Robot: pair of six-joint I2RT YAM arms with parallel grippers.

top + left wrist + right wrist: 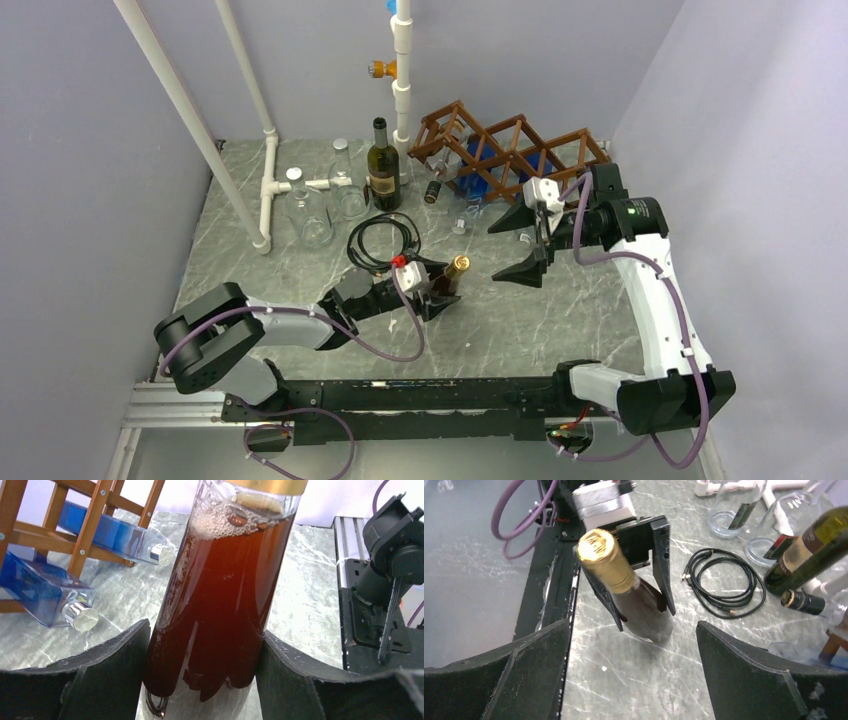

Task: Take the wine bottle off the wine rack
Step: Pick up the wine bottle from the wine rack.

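The clear glass wine bottle [225, 595], filled with amber-brown liquid and capped in gold foil, is clamped between the left tool's [645, 620] black pads. The grip sits partway up the body, probably to steady its weight. The bottle leans, with its base down at the grey marbled counter [560, 310]. The right tool [515, 247] gapes wide and empty, with the bottle ahead of it and the brown wooden lattice wine rack [510, 150] just behind. With the bottle well apart from the rack, removal looks essentially done.
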